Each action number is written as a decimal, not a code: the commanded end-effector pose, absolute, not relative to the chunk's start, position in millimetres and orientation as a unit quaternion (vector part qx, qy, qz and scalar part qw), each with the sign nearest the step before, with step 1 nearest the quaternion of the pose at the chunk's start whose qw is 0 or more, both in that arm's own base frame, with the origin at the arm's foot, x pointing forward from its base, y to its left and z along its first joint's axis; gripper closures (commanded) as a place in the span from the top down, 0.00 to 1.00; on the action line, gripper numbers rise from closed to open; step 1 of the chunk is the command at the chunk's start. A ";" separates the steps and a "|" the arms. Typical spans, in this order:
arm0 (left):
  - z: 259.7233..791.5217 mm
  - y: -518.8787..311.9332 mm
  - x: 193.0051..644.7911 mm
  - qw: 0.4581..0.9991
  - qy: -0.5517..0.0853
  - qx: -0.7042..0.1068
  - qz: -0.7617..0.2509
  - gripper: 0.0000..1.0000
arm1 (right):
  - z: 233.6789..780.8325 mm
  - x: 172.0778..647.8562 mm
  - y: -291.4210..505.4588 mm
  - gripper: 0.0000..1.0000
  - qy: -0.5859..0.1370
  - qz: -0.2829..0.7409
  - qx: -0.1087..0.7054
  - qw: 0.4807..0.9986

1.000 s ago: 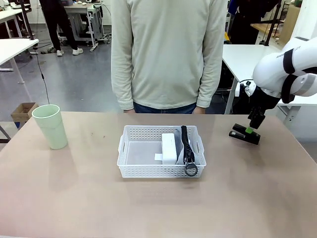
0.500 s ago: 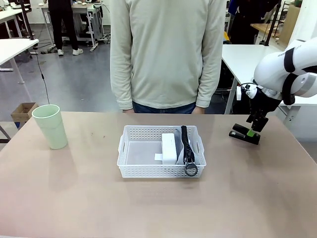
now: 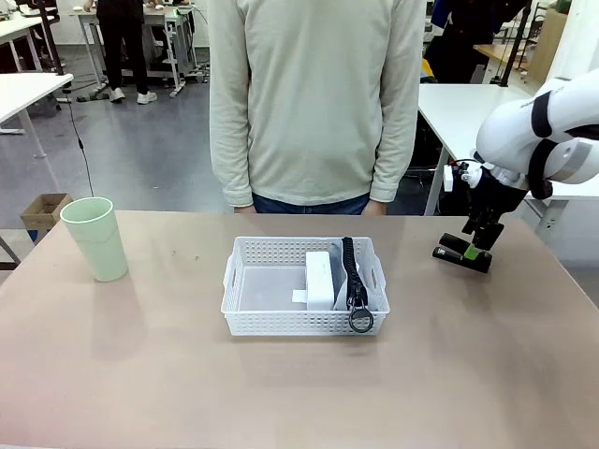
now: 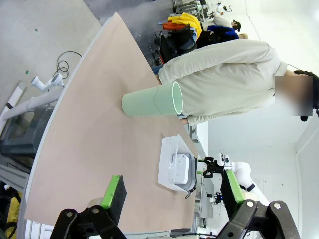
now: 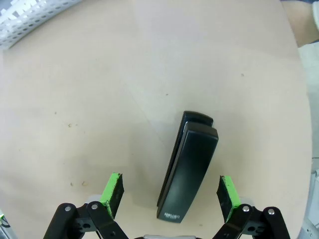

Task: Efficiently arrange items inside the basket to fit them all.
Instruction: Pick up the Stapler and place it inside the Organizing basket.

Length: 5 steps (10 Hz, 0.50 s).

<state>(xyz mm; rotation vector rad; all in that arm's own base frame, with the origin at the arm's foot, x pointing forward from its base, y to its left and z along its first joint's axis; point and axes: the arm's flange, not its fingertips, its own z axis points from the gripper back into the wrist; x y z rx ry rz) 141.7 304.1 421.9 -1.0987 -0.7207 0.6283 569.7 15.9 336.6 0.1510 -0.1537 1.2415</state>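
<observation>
The white lattice basket [image 3: 253, 290] sits mid-table, holding the white box device [image 3: 319, 279] and the grey pouch with its black zipper strap [image 3: 353, 281] along its right side. A pale green cup [image 3: 95, 238] stands upright at the far left of the table; it is also in the left wrist view [image 4: 152, 102]. The small black stapler [image 3: 462, 254] lies on the table at the right. My right gripper [image 3: 479, 245] hovers open just above it; in the right wrist view the stapler [image 5: 190, 172] lies between the spread fingers [image 5: 112, 193]. My left gripper [image 4: 172, 191] is open, high above the table.
A person in a cream sweater [image 3: 314, 103] stands at the far edge behind the basket. The table's right edge lies close beyond the stapler. Bare tabletop stretches between the cup and the basket and across the front.
My right gripper has lowered slightly and shifted a little over the stapler. The stapler, basket and cup have not moved.
</observation>
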 end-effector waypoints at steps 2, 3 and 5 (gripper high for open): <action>422.4 302.2 140.7 0.741 -0.343 -0.506 0.279 1.00 | 318.3 590.7 16.9 1.00 -0.054 0.572 0.094 0.813; 422.4 302.2 140.7 0.741 -0.343 -0.506 0.279 1.00 | 312.2 594.6 19.8 1.00 -0.040 0.574 0.093 0.812; 422.4 302.2 140.7 0.741 -0.343 -0.506 0.279 1.00 | 302.0 597.6 26.0 1.00 -0.045 0.582 0.073 0.809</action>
